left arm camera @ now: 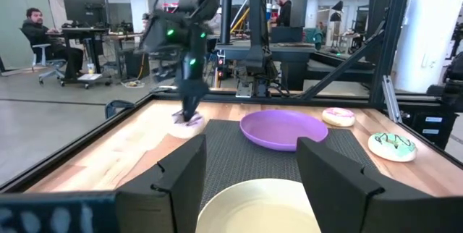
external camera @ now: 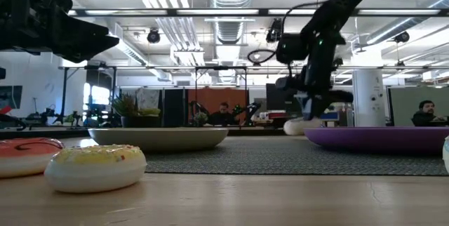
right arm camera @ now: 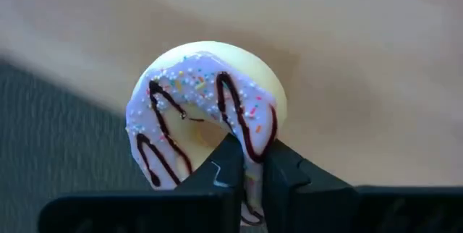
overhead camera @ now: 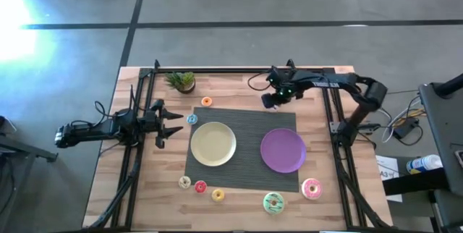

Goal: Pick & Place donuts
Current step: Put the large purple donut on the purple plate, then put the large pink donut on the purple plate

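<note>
The white-sprinkled donut [right arm camera: 206, 110], with dark drizzle lines, lies at the far edge of the grey mat [overhead camera: 239, 117], and my right gripper [overhead camera: 269, 103] is shut on it. My left gripper [overhead camera: 170, 121] hangs open above the table, left of the yellow plate [overhead camera: 213, 144] and near the blue mini donut [overhead camera: 192, 119]. The orange mini [overhead camera: 206, 101] lies by the far mat edge. Cream [overhead camera: 184, 182], red [overhead camera: 200, 187], yellow [overhead camera: 218, 195], green [overhead camera: 273, 202] and pink [overhead camera: 312, 188] donuts lie flat along the near side. The purple plate [overhead camera: 283, 150] rests on the mat. My right gripper pinches one side of the donut's ring [right arm camera: 253, 150] between its two fingers; one finger [right arm camera: 221, 168] stands in the hole and the other [right arm camera: 289, 171] outside. It comes from above, pointing down. The donut [external camera: 303, 125] sits at about table level; whether it is clear, I cannot tell.
A small potted plant [overhead camera: 181, 81] stands at the far left of the table. Black frame rails [overhead camera: 137, 146] run along both sides. People sit at desks in the room beyond the table.
</note>
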Robot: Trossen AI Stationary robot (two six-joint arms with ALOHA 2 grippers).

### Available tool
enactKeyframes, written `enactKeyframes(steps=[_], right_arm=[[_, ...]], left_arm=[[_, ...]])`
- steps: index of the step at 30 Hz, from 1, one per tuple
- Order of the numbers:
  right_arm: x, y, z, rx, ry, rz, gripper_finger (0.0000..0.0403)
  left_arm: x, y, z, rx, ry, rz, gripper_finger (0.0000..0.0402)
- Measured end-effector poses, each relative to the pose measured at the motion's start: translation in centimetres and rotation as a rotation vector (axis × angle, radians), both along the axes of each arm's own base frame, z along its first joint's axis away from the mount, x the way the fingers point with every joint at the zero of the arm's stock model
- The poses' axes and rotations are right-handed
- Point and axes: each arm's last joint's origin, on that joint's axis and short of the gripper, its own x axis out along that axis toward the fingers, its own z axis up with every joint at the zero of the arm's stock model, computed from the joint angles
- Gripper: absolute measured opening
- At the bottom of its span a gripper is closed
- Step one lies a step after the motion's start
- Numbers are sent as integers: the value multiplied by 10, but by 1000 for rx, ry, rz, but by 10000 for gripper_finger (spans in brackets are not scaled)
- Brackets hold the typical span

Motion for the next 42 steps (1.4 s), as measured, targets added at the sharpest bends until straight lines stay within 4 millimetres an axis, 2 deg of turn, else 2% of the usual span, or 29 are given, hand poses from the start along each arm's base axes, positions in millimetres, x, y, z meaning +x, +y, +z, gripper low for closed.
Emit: enactKeyframes(steps=[5,8,12,16,19,22,29,33,36,40,42], right_arm=[[-4,46,36,-56,-42,315,19],[-7,77,46,-42,-64,431,18],[-9,112,41,8,-49,458,18],[-8,136,26,49,6,465,18],[-4,144,14,60,41,458,20],[0,146,7,74,64,427,39],[1,146,2,85,87,412,137],[-1,146,6,79,81,398,196],[-4,148,13,37,81,409,224],[-8,164,33,-41,9,566,239],[-16,176,35,-48,31,671,240]], left_arm=[[0,0,0,0,0,0,190],[0,0,0,0,0,0,190],[0,0,0,0,0,0,190],[0,0,0,0,0,0,190],[0,0,0,0,0,0,190],[0,0,0,0,0,0,190],[0,0,0,0,0,0,190],[0,0,0,0,0,0,190],[0,0,0,0,0,0,190],[0,0,0,0,0,0,190],[0,0,0,0,0,0,190]])
